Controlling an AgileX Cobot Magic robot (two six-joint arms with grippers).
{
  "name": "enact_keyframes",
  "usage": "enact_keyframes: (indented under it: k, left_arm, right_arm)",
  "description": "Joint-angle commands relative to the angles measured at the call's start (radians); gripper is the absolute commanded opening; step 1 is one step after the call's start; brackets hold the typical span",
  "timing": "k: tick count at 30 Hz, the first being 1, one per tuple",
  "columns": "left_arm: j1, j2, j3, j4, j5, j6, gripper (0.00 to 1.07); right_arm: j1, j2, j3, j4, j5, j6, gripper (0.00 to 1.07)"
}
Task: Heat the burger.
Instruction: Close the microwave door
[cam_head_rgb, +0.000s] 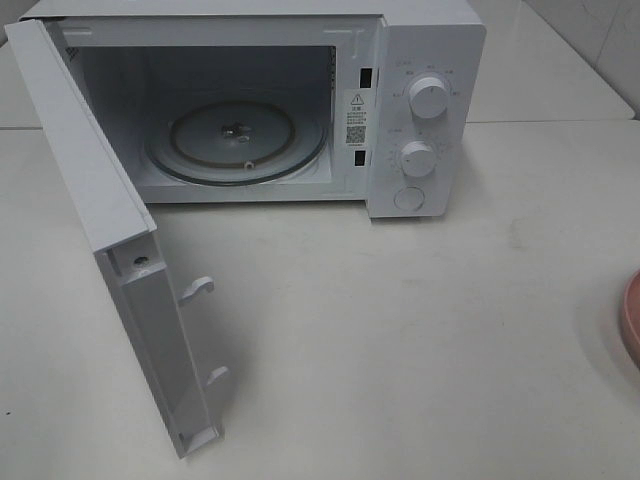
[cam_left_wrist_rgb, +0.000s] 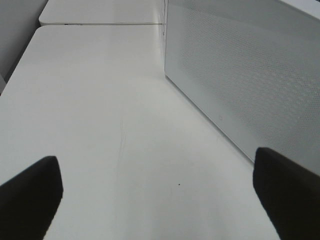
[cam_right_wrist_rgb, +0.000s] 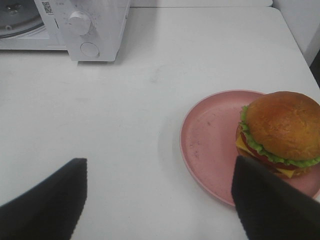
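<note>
Hanging above the white table (cam_right_wrist_rgb: 125, 125), the right gripper (cam_right_wrist_rgb: 160, 200) has its two dark fingers (cam_right_wrist_rgb: 45, 200) spread wide with nothing between them. Just beyond one fingertip, off to that side rather than in the gap, sits the burger (cam_right_wrist_rgb: 281, 132) on a round pink plate (cam_right_wrist_rgb: 210, 140); the bun is upright on the plate's far part, and the finger's dark tip overlaps the plate's near rim in this view, though contact cannot be judged. Farther out, the right wrist view catches a corner of the white microwave (cam_right_wrist_rgb: 85, 30) with its knobs.

The left gripper (cam_left_wrist_rgb: 160, 195) is likewise spread and empty, low over bare table, with the perforated outer face of the microwave door (cam_left_wrist_rgb: 240, 75) alongside it.

Only the high view shows the oven whole: the door (cam_head_rgb: 110, 250) swung fully open, the glass turntable (cam_head_rgb: 237, 140) bare inside, two knobs (cam_head_rgb: 430, 97) on the panel. Neither gripper appears there, and of the plate only a pink sliver (cam_head_rgb: 632, 315) shows at the right edge; the burger itself is out of that frame, well apart from the oven.
</note>
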Motion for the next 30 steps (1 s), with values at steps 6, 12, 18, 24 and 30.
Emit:
enact_keyframes:
  k: [6,12,18,24,30]
  left_arm:
    - [0.001,-0.02,0.003,-0.001,-0.001,0.003,0.98]
    - [0.001,-0.02,0.003,-0.001,-0.001,0.003,0.98]
    - [0.001,-0.02,0.003,-0.001,-0.001,0.003,0.98]
    - [0.001,-0.02,0.003,-0.001,-0.001,0.0,0.98]
    - [0.001,-0.02,0.003,-0.004,-0.001,0.003,0.98]
  right_arm:
    - [-0.007,-0.028,-0.001,0.003,-0.005,-0.014,0.76]
    - [-0.007,-0.028,-0.001,0.003,-0.005,-0.014,0.76]
    - [-0.007,-0.028,-0.001,0.003,-0.005,-0.014,0.75]
    - [-0.007,-0.028,-0.001,0.003,-0.005,-0.014,0.75]
    - [-0.007,-0.028,-0.001,0.003,-0.005,-0.014,0.75]
